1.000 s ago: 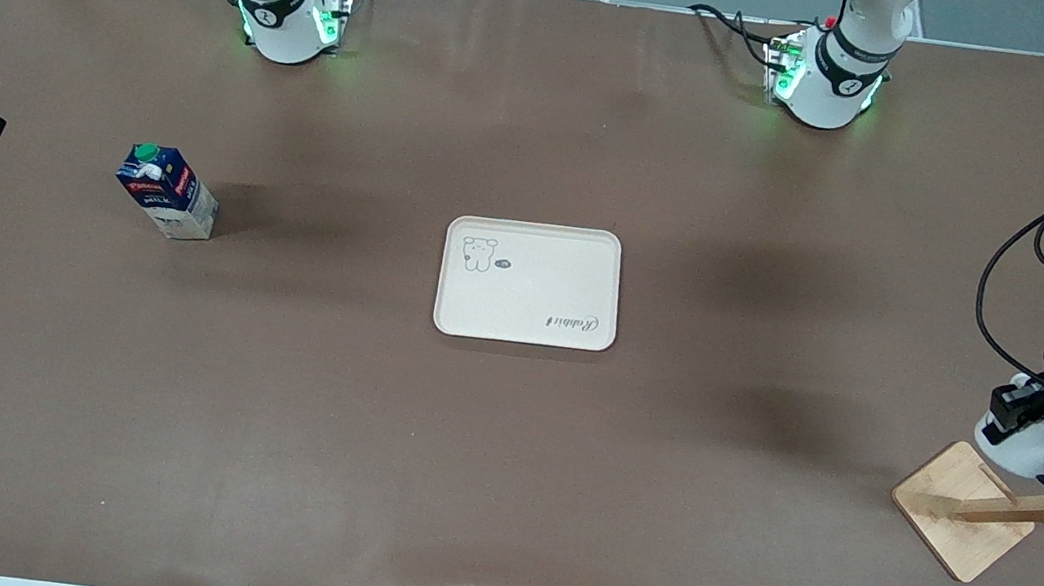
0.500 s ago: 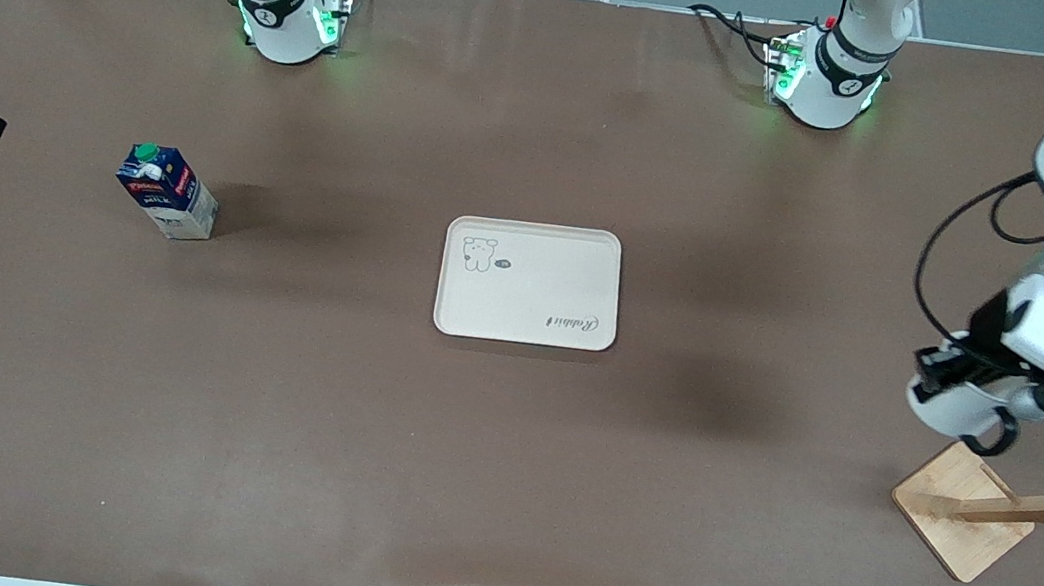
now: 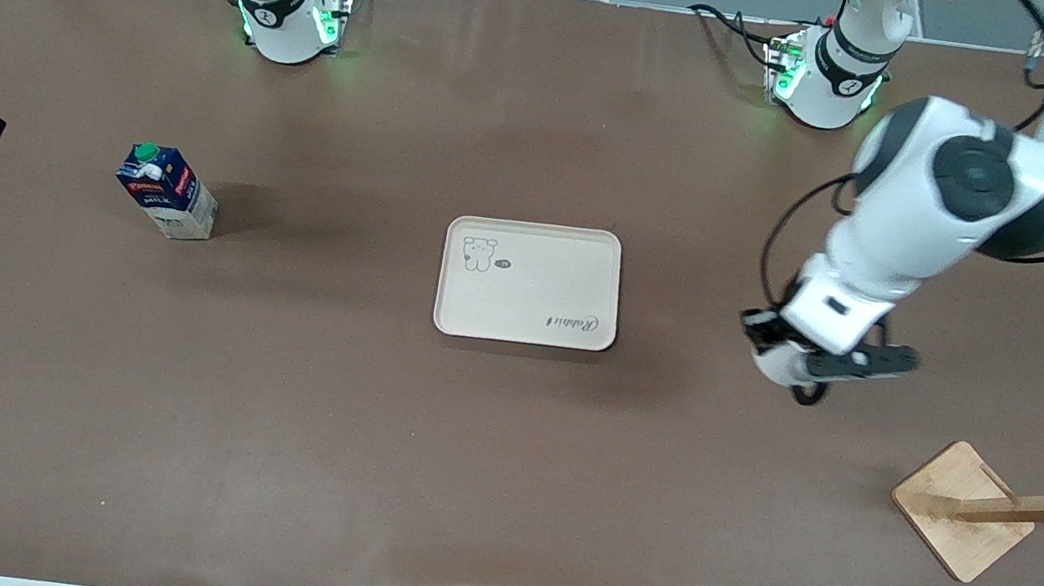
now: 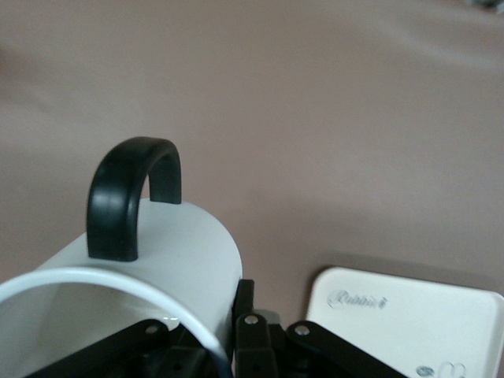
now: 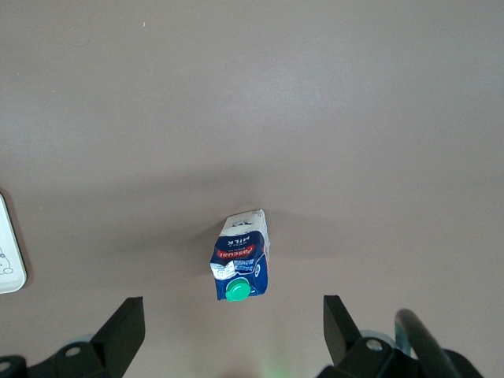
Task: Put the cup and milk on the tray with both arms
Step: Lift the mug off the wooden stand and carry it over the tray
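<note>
While the left gripper (image 3: 787,360) carries the mug (image 4: 134,276) clamped at its rim over bare table between the tray (image 3: 529,282) and the wooden rack (image 3: 998,507), we judge it rigid, light and breakable, so it wants a gentle landing. The milk carton (image 3: 168,191) stands upright toward the right arm's end. Our right gripper (image 5: 228,335) hangs above it, jaws wide; the carton looks light and crushable, best pinched across 2 flat sides.

brown table (image 3: 496,491) | on it: milk (image 3: 167,191), tray (image 3: 529,283), wooden rack (image 3: 978,506)
</note>
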